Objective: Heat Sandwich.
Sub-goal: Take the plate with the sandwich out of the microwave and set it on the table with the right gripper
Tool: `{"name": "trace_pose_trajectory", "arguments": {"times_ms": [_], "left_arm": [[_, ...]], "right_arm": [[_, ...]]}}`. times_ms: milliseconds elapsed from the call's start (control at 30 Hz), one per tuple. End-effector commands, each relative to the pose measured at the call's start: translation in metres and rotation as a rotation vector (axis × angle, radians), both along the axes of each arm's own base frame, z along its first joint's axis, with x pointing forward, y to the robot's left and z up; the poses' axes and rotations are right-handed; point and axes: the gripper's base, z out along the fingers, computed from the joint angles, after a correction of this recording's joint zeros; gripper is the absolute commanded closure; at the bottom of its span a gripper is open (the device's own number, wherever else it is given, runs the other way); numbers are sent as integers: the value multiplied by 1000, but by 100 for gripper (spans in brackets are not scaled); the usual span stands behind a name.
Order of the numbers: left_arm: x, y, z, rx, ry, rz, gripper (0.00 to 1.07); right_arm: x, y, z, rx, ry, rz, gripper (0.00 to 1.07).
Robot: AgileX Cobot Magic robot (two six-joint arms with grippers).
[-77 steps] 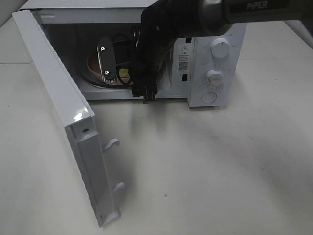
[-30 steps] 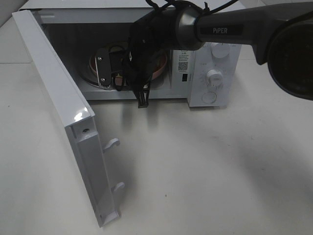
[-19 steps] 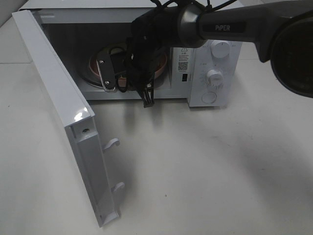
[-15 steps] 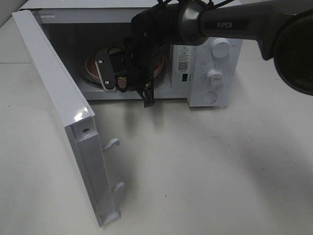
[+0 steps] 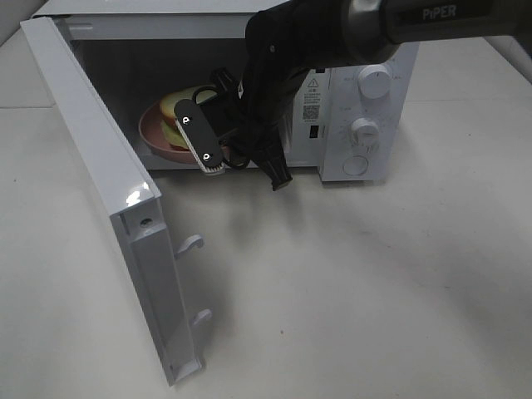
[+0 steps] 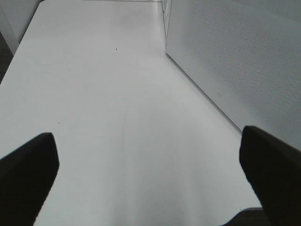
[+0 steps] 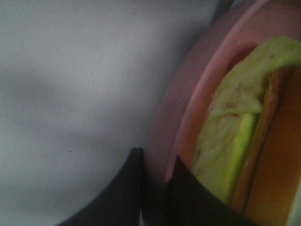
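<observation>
The sandwich (image 5: 176,106), yellow bread with a pale green layer, lies on a round pink plate (image 5: 152,133) in the open white microwave (image 5: 391,83), near the left front of the cavity. My right gripper (image 5: 184,143) reaches in from the right and is shut on the plate's near rim. In the right wrist view the two dark fingers (image 7: 126,188) pinch the pink rim (image 7: 188,94), with the sandwich (image 7: 235,136) just beyond. My left gripper (image 6: 150,179) hovers open over bare table beside the microwave's perforated side wall (image 6: 235,61), holding nothing.
The microwave door (image 5: 108,191) stands swung out toward the front left, with its latch hooks (image 5: 191,243) sticking out. Two knobs (image 5: 374,81) and a button are on the control panel at the right. The right arm crosses over the top of the oven.
The right gripper has shifted right and, with the plate, toward the front of the cavity, and the sandwich, hidden by the arm before, now shows. The left gripper stays open.
</observation>
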Motion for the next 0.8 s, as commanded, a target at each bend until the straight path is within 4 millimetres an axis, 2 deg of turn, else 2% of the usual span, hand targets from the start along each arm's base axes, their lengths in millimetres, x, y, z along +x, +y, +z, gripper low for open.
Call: {"name": "trace_pose_trajectory", "arguments": {"times_ms": [33, 400, 500, 700, 800], "left_arm": [[-2, 0, 1, -8, -25, 5, 6], [-2, 0, 1, -8, -25, 5, 6], [-2, 0, 1, -8, -25, 5, 6], [-2, 0, 1, -8, -25, 5, 6], [-2, 0, 1, -8, -25, 5, 6]], "right_arm": [[-9, -5, 21, 19, -59, 64, 107], [-35, -22, 36, -2, -73, 148, 107], [-49, -30, 40, 8, -56, 177, 107], [-64, -40, 43, 20, -80, 196, 107], [-75, -49, 51, 40, -117, 198, 107]]}}
